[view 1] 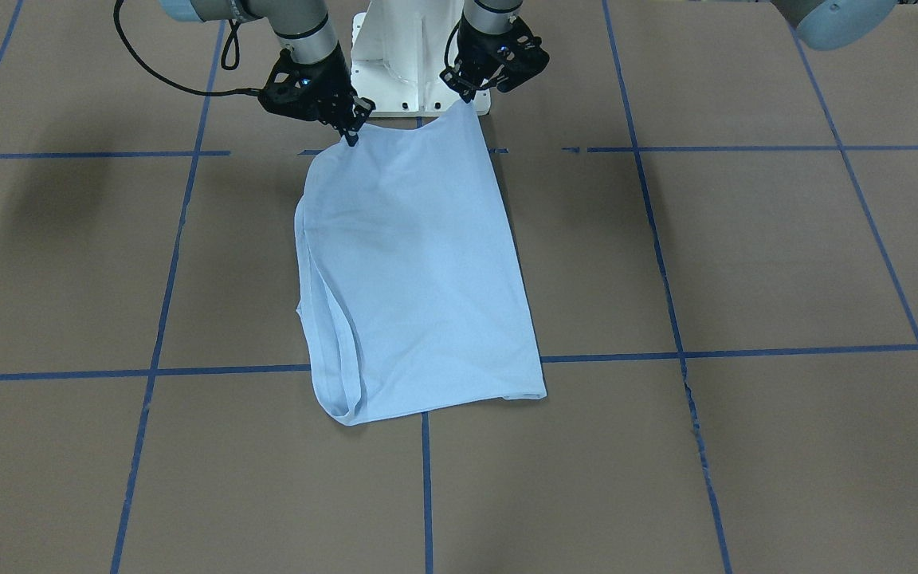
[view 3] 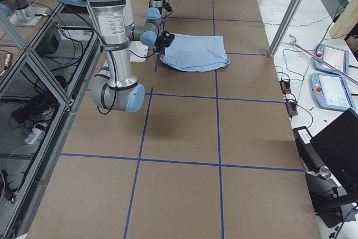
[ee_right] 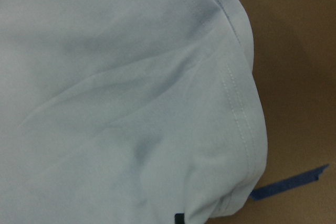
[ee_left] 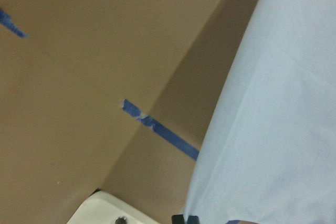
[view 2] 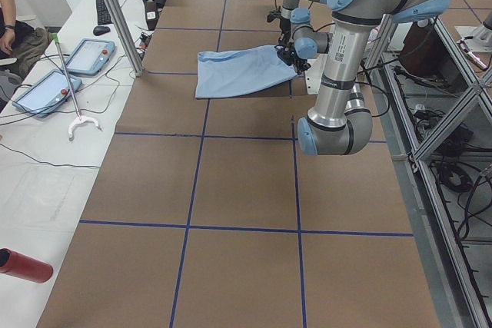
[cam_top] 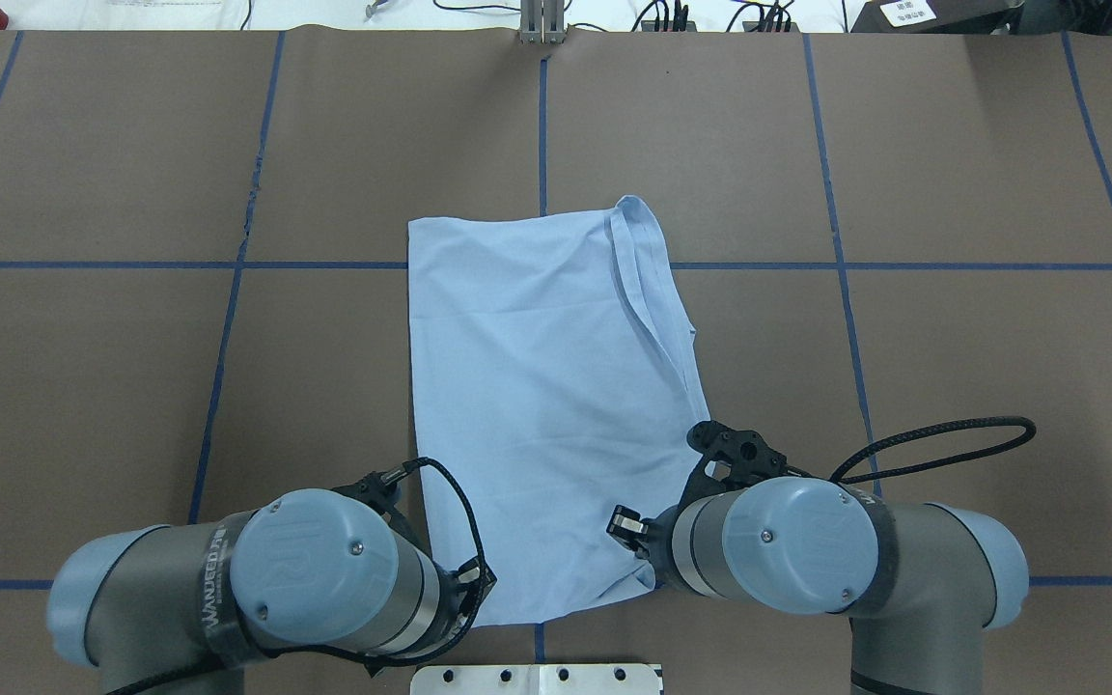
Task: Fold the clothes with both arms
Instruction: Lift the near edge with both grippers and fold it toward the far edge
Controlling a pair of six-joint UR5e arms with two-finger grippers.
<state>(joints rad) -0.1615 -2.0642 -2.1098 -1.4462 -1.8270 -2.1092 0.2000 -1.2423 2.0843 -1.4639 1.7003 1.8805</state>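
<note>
Pale blue cloth, the shirt (view 1: 419,271), is partly lifted off the brown table (view 1: 746,255), its robot-side end held up by both grippers, with layers doubled along its left edge in the front-facing frame. At the top of that frame, its right corner is clamped by the left gripper (view 1: 467,94) and its left corner by the right gripper (view 1: 351,131), just below the white base (view 1: 395,64).

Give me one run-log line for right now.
T-shirt: folded lengthwise | left end effector: shut on robot-side corner | right end effector: shut on other robot-side corner
</note>
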